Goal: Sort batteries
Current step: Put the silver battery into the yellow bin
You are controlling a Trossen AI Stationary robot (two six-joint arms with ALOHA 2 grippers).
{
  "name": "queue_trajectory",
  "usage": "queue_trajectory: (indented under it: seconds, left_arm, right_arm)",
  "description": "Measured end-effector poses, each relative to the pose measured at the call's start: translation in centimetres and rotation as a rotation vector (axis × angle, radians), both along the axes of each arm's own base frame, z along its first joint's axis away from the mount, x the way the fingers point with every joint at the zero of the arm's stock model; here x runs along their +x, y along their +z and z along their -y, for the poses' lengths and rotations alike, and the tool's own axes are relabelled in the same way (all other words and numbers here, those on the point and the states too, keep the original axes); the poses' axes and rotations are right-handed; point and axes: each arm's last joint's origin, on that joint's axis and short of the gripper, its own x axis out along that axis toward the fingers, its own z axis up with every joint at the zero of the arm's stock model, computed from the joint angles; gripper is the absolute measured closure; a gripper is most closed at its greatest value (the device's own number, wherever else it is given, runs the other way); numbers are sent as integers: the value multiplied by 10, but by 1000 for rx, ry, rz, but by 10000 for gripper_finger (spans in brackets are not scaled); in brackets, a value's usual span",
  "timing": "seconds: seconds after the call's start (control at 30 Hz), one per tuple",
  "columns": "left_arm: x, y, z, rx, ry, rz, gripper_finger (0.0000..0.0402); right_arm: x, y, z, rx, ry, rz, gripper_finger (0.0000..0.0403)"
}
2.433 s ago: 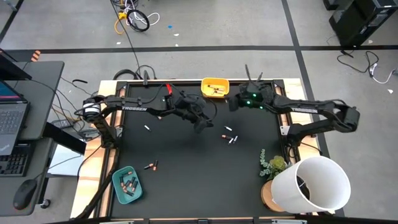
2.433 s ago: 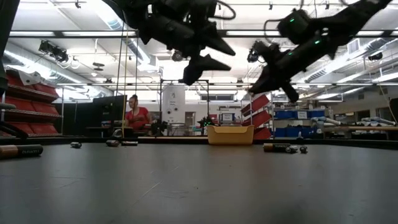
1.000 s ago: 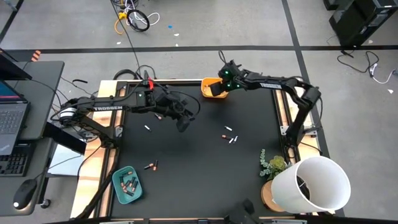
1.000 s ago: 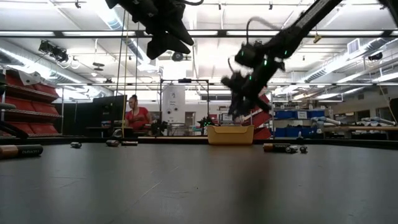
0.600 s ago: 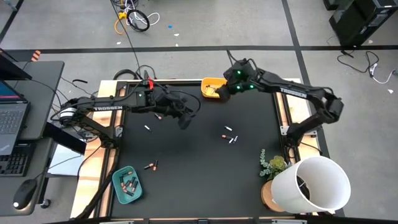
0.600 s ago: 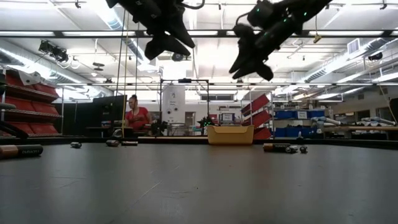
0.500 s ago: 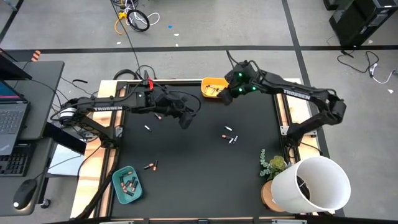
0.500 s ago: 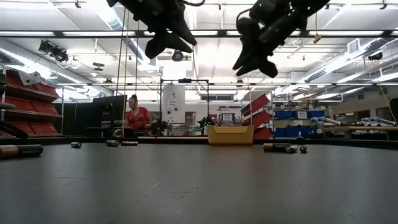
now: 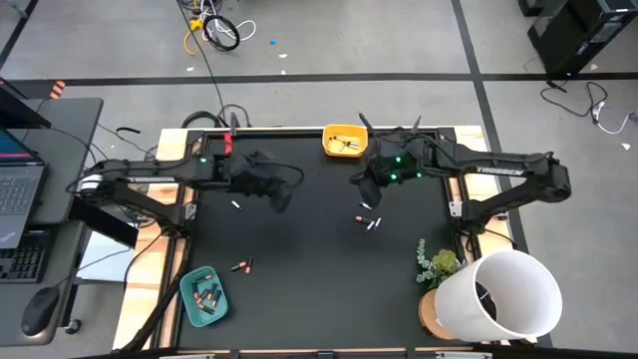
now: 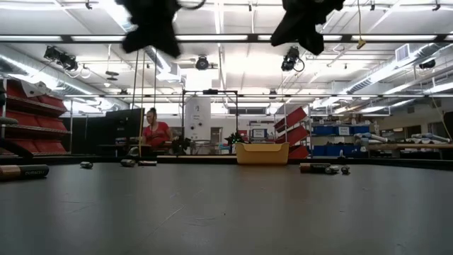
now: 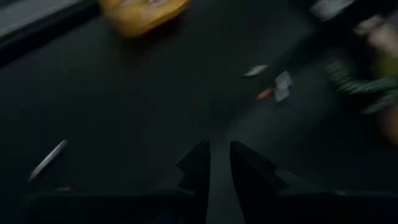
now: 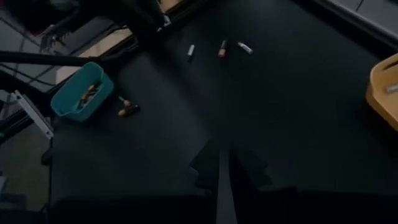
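Observation:
Loose batteries lie flat on the black mat: four near the middle (image 9: pixel 368 216), three at the left (image 9: pixel 236 205), and a pair toward the near left (image 9: pixel 243 264). More batteries lie in the teal tray (image 9: pixel 204 297) and in the yellow tray (image 9: pixel 344 140). My left gripper (image 9: pixel 282 199) hovers just right of the left three; its fingers (image 11: pixel 199 167) stand a narrow gap apart with only mat between them. My right gripper (image 9: pixel 369 196) hangs above the middle four, shut and empty (image 12: pixel 222 163). In the low view both grippers hang high over the mat (image 10: pixel 152 32), (image 10: pixel 301 28).
A large white bucket (image 9: pixel 503 291) and a small potted plant (image 9: pixel 437 264) stand at the near right corner. The yellow tray sits at the far edge and the teal tray at the near left corner. Bare black mat lies between the battery groups.
My right gripper has left the yellow tray and swung toward the near edge, and it now hangs over the four middle batteries. My left gripper has drawn back toward the table's left edge, close to the three batteries there. No battery on the mat has moved.

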Motion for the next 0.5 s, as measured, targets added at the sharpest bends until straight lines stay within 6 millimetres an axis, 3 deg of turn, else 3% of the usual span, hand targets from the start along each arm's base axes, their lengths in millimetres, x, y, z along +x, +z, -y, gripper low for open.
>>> queue_trajectory:
  seconds: [0.13, 0.3, 0.5]
  left_arm:
    - [-31, -6, -2, -44, 53, -219, 325]
    - [-50, -19, -1, -75, 89, -440, 325]
    - [-61, -62, -1, -130, 152, -587, 325]
  right_arm:
    - [0, 2, -11, -54, -14, 0, 377]
    - [12, -2, -19, -71, 7, 22, 377]
    - [30, -7, -29, -86, 12, 85, 380]
